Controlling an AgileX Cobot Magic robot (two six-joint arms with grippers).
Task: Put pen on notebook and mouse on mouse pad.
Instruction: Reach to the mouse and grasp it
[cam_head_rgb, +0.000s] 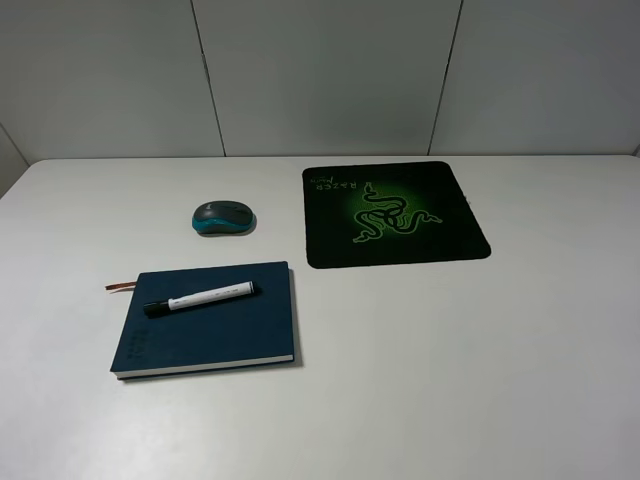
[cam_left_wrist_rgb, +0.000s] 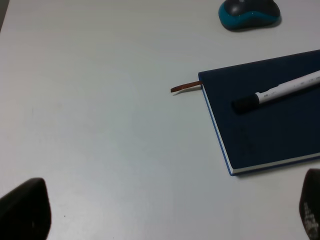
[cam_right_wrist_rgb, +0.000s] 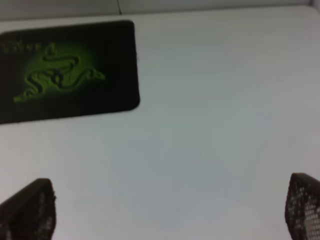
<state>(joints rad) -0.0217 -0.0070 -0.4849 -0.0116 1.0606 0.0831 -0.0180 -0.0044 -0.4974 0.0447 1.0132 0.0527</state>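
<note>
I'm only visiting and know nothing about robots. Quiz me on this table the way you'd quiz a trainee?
1. True or false: the pen lies on the notebook.
2. Where is the mouse? A: on the mouse pad. B: on the table, beside the pad. C: on the notebook.
3. Fill in: the one thing not yet in its place is the ____.
Key: 1 true; 2 B; 3 mouse.
</note>
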